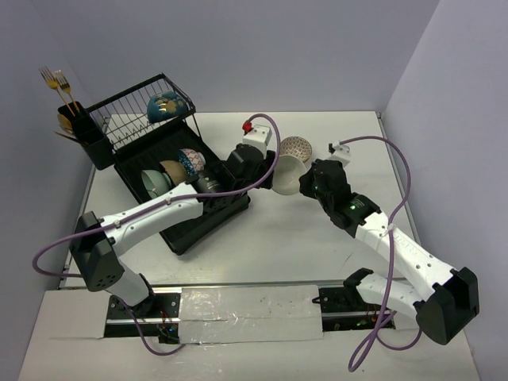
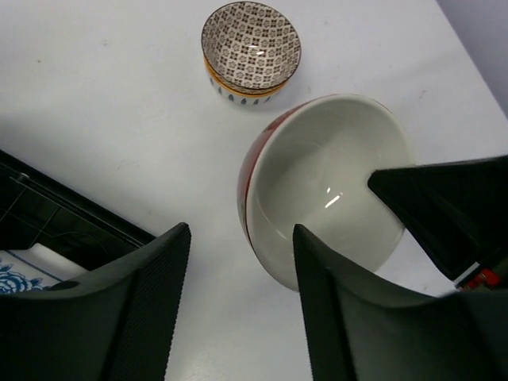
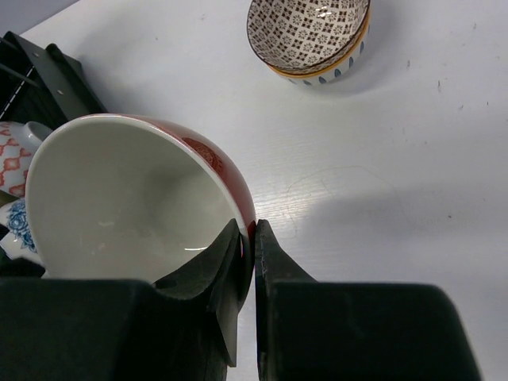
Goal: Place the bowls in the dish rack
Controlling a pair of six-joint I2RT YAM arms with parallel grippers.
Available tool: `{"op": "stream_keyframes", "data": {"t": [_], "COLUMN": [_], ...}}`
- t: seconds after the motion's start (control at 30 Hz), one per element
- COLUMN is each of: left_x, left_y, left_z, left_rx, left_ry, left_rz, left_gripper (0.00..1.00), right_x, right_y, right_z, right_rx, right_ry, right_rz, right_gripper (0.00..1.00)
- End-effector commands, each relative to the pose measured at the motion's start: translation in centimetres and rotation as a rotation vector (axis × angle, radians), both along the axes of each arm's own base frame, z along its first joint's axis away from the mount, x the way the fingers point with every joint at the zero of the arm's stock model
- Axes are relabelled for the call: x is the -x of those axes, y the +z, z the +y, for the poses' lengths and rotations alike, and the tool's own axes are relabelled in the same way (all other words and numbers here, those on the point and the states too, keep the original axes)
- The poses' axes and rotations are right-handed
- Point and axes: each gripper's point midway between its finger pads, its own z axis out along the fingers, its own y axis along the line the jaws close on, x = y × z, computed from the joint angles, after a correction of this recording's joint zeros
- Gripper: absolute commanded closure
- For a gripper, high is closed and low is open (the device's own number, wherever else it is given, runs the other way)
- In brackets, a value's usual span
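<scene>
a handover of one bowl, in the air over the bench (image 1: 278, 254), just right of the rack (image 1: 198, 226). the red bowl (image 1: 287, 173), white inside, hangs tilted on edge between your two arms. your right jaws are pinched shut on its rim and carry it. your left jaws stand partly open astride the opposite rim, one finger inside the bowl and one outside, with a clear gap on the outer side; they grip nothing yet. as i judge it, your next move is to close the left jaws firmly on the rim, only then free the right, and swing the bowl left to the rack's lower tray, where several bowls (image 1: 171, 175) stand on edge. a teal bowl (image 1: 167, 105) sits in the upper basket. stacked bowls (image 1: 295, 148) wait on the bench behind.
</scene>
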Motion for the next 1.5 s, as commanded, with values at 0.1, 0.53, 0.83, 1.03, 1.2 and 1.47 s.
{"op": "stream_keyframes", "data": {"t": [0.1,0.53,0.83,1.03,1.2,1.47], "left_x": [-1.2,-2.0,-2.2,-2.2,-2.4,-3.1], "left_y": [0.8,-0.9,-2.0,-2.2,-1.3,4.6], "left_z": [-0.5,-1.3,-1.8,-1.8,-1.3,3.5], "left_rx": [-0.045,-0.097,-0.118,-0.116,-0.121,-0.160], "left_ry": [0.039,0.053,0.050,0.052,0.067,0.177], "left_rz": [-0.037,-0.019,0.000,0.001,-0.028,-0.226], "left_gripper": [0.52,0.73,0.72,0.88,1.00,1.00], "right_x": [-0.9,-0.8,-0.8,-0.8,-0.6,0.9], "right_y": [4.1,4.2,4.4,4.3,4.2,5.8], "right_z": [0.5,0.3,0.6,1.0,1.6,3.6], "right_rx": [-0.050,-0.016,-0.018,-0.024,-0.030,-0.103], "right_ry": [-0.032,-0.054,-0.050,-0.042,-0.014,0.155], "right_rz": [-0.125,-0.130,-0.136,-0.132,-0.135,-0.239], "right_gripper": [1.00,1.00,1.00,1.00,0.94,0.35]}}
